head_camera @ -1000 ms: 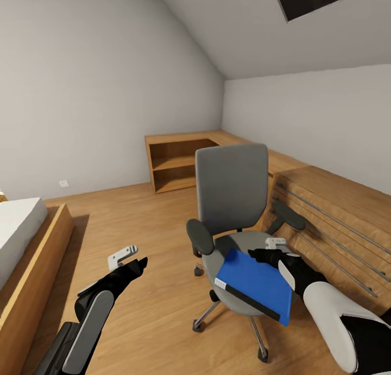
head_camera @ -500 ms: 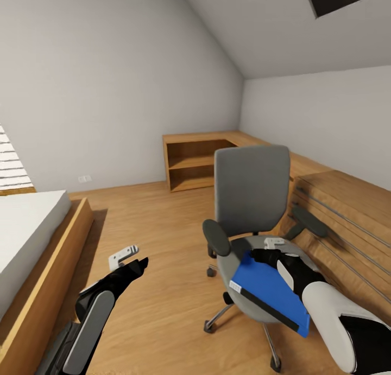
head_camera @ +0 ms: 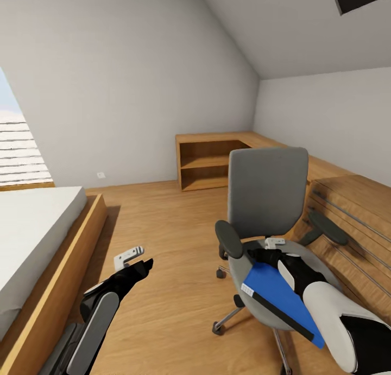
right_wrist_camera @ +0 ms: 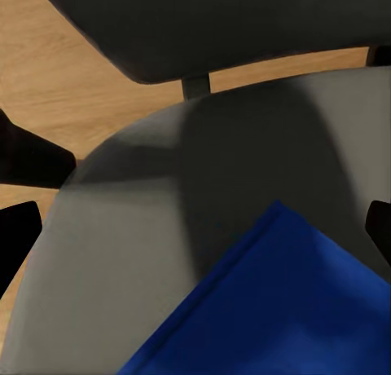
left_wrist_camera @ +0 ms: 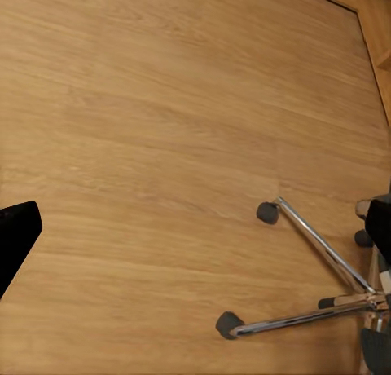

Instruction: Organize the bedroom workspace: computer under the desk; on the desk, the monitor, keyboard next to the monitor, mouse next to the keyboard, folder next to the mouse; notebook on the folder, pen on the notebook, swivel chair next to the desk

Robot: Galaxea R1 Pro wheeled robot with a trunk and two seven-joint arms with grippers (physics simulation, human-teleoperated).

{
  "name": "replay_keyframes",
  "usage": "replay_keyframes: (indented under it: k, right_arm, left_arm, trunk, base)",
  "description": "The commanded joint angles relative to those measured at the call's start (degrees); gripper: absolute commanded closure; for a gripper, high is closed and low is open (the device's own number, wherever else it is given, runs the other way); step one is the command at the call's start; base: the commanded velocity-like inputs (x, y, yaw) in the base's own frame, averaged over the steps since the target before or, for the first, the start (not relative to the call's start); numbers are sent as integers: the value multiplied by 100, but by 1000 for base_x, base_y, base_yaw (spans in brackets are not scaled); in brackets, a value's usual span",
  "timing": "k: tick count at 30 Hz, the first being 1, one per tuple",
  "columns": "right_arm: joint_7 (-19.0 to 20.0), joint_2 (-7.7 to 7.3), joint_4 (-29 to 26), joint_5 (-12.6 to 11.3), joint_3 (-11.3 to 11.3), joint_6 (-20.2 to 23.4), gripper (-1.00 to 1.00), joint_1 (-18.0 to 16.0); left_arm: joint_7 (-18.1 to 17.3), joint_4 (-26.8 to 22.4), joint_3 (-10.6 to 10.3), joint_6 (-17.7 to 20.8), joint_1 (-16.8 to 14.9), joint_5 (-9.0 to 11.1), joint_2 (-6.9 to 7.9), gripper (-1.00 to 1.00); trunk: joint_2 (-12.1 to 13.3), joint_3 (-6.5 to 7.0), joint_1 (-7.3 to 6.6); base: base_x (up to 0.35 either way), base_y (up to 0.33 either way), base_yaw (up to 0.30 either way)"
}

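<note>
A bed (head_camera: 32, 239) stands along the left of the wood floor (head_camera: 163, 288). A light wood open shelf unit (head_camera: 209, 160) holds nothing visible in its 2 bays. The swivel chair (head_camera: 266, 201) carries the folder (head_camera: 282, 302) on its seat, overhanging the front. The right gripper (head_camera: 260, 254) hovers at the folder's back corner, jaws wide. The left gripper (head_camera: 142, 264) hangs over the floor; its jaw state cannot be told.

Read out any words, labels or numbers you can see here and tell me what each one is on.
No readable text in these pictures.
White label on the blue folder, near its corner: too small and blurred to read.
Small white plate low on the wall: no legible marking.
</note>
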Motion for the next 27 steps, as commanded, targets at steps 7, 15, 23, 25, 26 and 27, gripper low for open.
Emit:
replay_keyframes:
  k: [7, 15, 23, 25, 26, 27]
  right_arm:
    - [51, -7, -11, 26, -46, 35, -100, -1]
    - [45, -24, -6, 33, -42, 28, -100, -1]
    - [38, -26, -3, 35, -39, 32, -100, -1]
    - [38, -26, -2, 35, -39, 32, -100, -1]
    - [38, -26, -2, 35, -39, 31, -100, -1]
    - [37, -26, -2, 35, -39, 32, -100, -1]
  left_arm:
    - [59, -7, -262, -5, -5, 39, 13, -100]
    - [59, -7, -287, -6, -5, 35, 20, -100]
    - [59, -7, -294, -6, -5, 34, 19, -100]
    - [59, -7, -294, -6, -5, 34, 20, -100]
    - [59, -7, -295, -6, -5, 34, 19, -100]
    - [59, -7, -296, -6, -5, 34, 18, -100]
  trunk:
    - [-3, -5, -1]
    - [-3, -5, -1]
    - [-3, -5, -1]
    - [-3, -5, -1]
    - [-3, -5, -1]
    - [-3, -5, -1]
  base:
    - [66, 0, 3]
    - [103, 0, 0]
    - [43, 0, 0]
    - [164, 0, 0]
    - [197, 0, 0]
    - [201, 0, 0]
